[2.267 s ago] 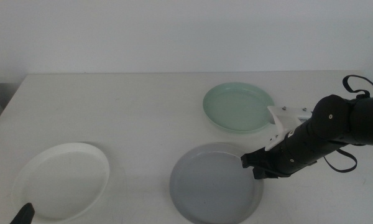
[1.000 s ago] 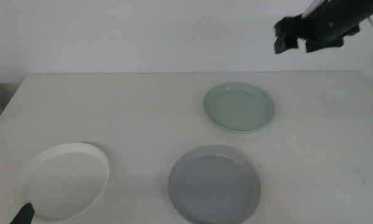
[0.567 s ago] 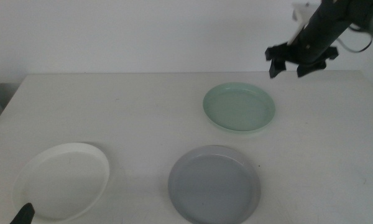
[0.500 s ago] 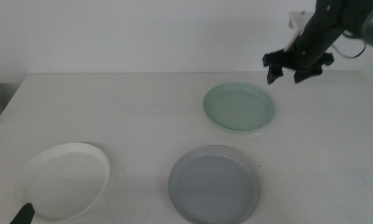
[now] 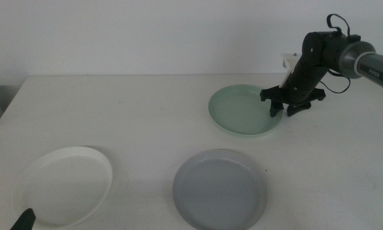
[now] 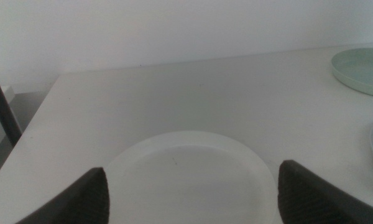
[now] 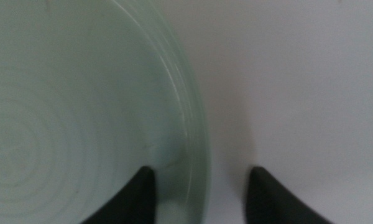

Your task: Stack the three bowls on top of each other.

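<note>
The pale mint green bowl (image 5: 245, 110) lies at the back right of the table. My right gripper (image 5: 285, 108) is down at its right rim, open, one jaw over the bowl's inside and one outside; the right wrist view shows the rim (image 7: 196, 137) running between the jaws. The grey-blue bowl (image 5: 220, 189) lies at the front centre. The white bowl (image 5: 64, 185) lies at the front left. My left gripper (image 6: 189, 193) waits low at the front left, open, facing the white bowl (image 6: 186, 177).
The white table (image 5: 147, 121) ends at a pale wall behind. A dark upright bar (image 6: 1, 102) stands off the table's left edge. The right arm's cable (image 5: 335, 25) loops above the gripper.
My right arm lifted away from the grey-blue bowl, swung high to the back right, then came down onto the right rim of the mint green bowl. The bowls and left arm have not moved.
</note>
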Controlling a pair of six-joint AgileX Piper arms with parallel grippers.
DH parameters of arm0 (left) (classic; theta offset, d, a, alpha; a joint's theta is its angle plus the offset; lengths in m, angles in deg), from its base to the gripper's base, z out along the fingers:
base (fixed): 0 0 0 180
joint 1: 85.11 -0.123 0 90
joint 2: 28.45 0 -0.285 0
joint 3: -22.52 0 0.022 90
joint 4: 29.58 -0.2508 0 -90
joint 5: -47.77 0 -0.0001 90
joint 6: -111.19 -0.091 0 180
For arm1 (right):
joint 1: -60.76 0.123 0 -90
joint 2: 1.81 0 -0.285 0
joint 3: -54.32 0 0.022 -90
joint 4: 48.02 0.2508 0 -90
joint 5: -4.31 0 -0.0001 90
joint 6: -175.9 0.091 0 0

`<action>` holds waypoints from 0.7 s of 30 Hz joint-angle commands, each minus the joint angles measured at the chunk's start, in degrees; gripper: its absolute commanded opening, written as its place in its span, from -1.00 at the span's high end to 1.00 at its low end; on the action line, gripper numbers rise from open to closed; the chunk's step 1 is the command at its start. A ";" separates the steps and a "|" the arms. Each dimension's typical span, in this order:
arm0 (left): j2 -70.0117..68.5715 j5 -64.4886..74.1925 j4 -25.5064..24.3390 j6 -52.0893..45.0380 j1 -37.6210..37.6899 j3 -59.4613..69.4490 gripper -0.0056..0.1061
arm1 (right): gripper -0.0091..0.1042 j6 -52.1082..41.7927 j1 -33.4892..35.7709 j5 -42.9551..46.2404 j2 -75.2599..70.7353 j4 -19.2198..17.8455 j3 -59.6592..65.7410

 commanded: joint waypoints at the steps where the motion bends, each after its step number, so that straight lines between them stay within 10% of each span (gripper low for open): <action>1: -0.76 -4.35 1.06 0.42 0.04 -0.25 -0.78 | 0.40 -0.11 -0.39 2.55 -3.64 -0.07 -1.86; 5: -0.76 -4.35 1.06 0.42 0.04 -0.25 -0.78 | 0.86 -0.89 -0.45 3.63 -4.10 -0.01 -1.86; 11: -0.76 -4.35 1.06 0.42 0.04 -0.25 -0.78 | 0.86 -0.91 -0.40 2.36 -9.14 0.85 0.21; 21: -0.76 -4.35 1.06 0.42 0.04 -0.25 -0.78 | 0.86 -7.26 2.04 12.96 -32.64 13.41 26.96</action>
